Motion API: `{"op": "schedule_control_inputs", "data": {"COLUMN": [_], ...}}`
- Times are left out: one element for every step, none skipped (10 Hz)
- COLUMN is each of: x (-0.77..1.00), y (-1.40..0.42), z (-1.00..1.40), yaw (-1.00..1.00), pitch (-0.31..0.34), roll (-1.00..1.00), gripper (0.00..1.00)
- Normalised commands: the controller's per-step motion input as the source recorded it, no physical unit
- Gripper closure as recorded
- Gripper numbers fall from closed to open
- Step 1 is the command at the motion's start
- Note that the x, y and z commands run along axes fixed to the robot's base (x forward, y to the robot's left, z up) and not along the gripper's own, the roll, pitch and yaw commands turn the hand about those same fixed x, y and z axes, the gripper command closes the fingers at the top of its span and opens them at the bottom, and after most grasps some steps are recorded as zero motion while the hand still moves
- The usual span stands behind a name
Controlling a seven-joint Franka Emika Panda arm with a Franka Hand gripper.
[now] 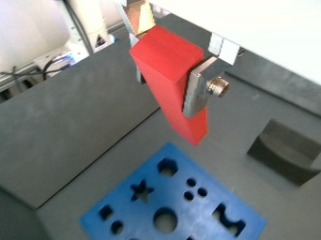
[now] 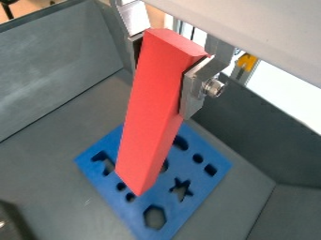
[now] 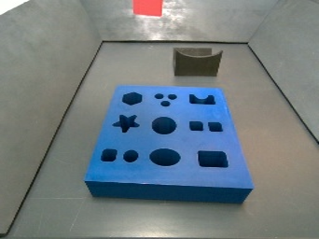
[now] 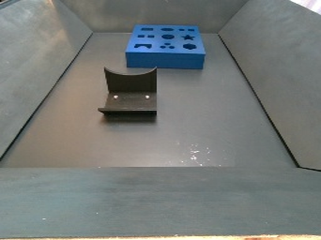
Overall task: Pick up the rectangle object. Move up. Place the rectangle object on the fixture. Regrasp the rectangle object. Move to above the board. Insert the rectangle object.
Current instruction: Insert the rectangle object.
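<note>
One rectangle object (image 2: pixel 153 103) clamped in claw (image 2: pixel 189 80), above one board (image 2: pixel 157 183).

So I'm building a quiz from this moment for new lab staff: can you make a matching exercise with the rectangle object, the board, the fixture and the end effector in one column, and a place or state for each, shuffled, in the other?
Column 1:
1. rectangle object
2. board
3. fixture
4. end effector

Column 2:
A. flat on the floor, every cutout empty
B. shut on a piece, raised above the blue slab
C. standing on the floor with nothing in it
D. red-orange, hanging between the silver fingers

Pairs: 1-D, 2-A, 3-C, 4-B
</note>
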Motion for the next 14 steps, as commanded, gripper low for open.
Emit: {"op": "schedule_control_inputs", "data": {"x": [0.13,0.19,0.29,0.27,0.27,0.33,0.40,0.49,0.50,0.48,0.47,0.44,0.47,0.47], "y": [-0.37,-0.38,-0.37,-0.36,-0.36,-0.32,-0.29,-0.25,-0.23,-0.16,-0.13,-0.12,-0.13,-0.13], "z": [-0.05,-0.06,-0.09,-0.12,-0.11,-0.13,-0.19,-0.17,-0.19,-0.20,-0.20,-0.19,-0.21,-0.22], "yaw": [0.07,0.08,0.03,0.00,0.00,0.00,0.03,0.03,0.02,0.03,0.00,0.00,0.00,0.00], "pitch": [0.000,0.000,0.011,0.000,0.000,0.000,0.000,0.000,0.000,0.000,0.000,0.000,0.000,0.000], "roll": [-0.33,-0.32,-0.41,-0.45,-0.48,-0.46,-0.35,-0.26,-0.22,-0.30,-0.35,-0.40,-0.41,-0.43], "gripper": [1.00,1.00,1.00,1.00,1.00,1.00,1.00,1.00,1.00,1.00,1.00,1.00,1.00,1.00]}}
